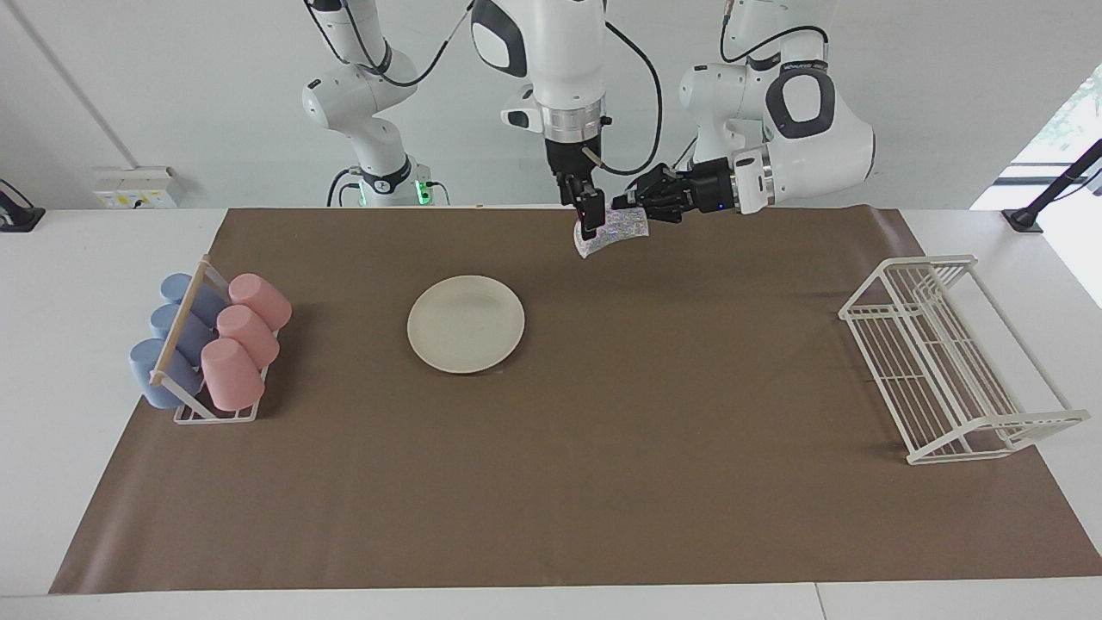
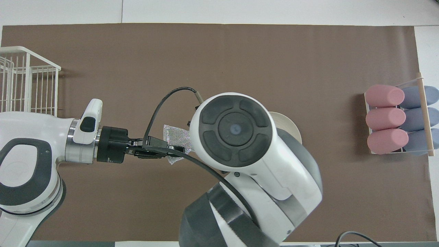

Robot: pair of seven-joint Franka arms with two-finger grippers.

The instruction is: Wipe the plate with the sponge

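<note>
Where arms overlap, plate (image 2: 291,128) half-hidden.

Mat around plate (image 1: 466,324): bare brown surface is seen on every side.
Right arm's end: a cup rack (image 1: 211,349) is stood well apart from the plate.
Left arm's end: a wire rack (image 1: 947,357) is stood.
Above mat's robot-side edge: the air is occupied by both grippers and the sponge (image 1: 613,229).
</note>
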